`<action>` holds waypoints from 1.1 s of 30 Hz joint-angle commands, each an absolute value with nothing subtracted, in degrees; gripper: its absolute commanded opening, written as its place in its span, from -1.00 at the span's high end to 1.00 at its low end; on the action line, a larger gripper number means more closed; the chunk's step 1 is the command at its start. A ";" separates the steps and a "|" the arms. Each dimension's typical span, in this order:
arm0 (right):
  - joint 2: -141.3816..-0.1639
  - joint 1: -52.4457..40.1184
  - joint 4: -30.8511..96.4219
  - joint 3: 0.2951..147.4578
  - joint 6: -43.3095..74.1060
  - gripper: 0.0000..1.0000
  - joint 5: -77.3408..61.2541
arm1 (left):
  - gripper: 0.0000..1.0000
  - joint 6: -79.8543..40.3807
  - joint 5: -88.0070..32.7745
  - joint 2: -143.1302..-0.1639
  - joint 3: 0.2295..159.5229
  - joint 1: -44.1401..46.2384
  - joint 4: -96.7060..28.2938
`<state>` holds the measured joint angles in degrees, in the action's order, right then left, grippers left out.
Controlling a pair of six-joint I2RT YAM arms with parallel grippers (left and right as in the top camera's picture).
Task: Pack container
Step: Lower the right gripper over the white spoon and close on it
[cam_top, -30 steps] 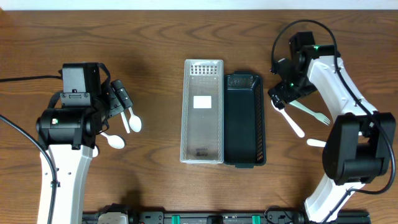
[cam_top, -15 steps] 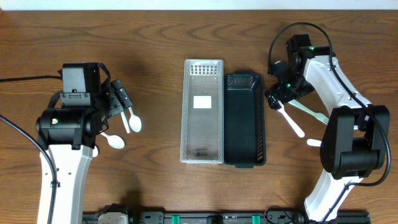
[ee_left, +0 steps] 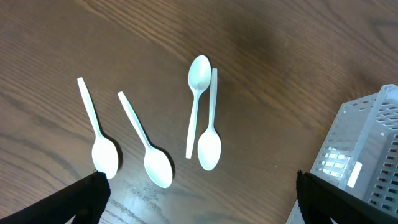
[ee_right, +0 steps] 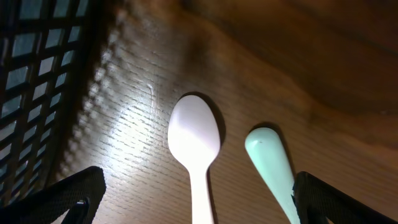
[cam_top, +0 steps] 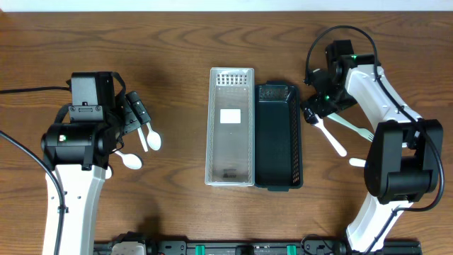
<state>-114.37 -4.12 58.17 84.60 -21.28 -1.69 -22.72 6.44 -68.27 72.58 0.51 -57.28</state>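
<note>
A clear container point(cam_top: 231, 127) and a black slotted container point(cam_top: 279, 134) lie side by side mid-table. Several white spoons point(ee_left: 198, 106) lie on the wood under my left gripper point(ee_left: 199, 208), which is open and empty above them; two of the spoons show in the overhead view point(cam_top: 150, 138). My right gripper point(ee_right: 202, 208) is open, low over the rounded end of a white utensil point(ee_right: 194, 134), with a pale green fork's handle point(ee_right: 270, 155) beside it. In the overhead view the right gripper point(cam_top: 313, 113) sits just right of the black container.
The clear container's corner point(ee_left: 364, 146) shows at the right of the left wrist view. The black container's wall point(ee_right: 31, 74) is close on the left of the right gripper. Another white utensil point(cam_top: 359, 163) lies partly hidden under the right arm.
My right gripper has shifted slightly left, closer to the white utensil's end by the black container. The left arm and the spoons have not moved.
</note>
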 commanded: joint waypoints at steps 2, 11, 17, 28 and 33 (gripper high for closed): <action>-115.46 -3.84 57.93 82.81 -20.16 -0.99 -4.64 | -0.96 -23.24 7.60 -68.58 72.99 0.27 -57.69; -115.46 -4.54 56.05 77.56 -19.70 -0.97 -4.99 | -0.96 -23.22 7.60 -68.58 72.99 0.27 -57.80; -115.46 -5.34 53.74 76.25 -18.63 -0.89 -4.97 | -0.96 -23.24 7.57 -68.58 72.99 0.30 -57.87; -115.46 -5.69 50.96 76.25 -17.12 -0.67 -4.49 | -0.96 -23.22 7.57 -68.58 72.99 0.27 -58.28; -115.46 -5.65 51.00 76.16 -17.15 -0.68 -2.94 | -0.96 -23.22 7.57 -68.58 72.99 0.30 -58.28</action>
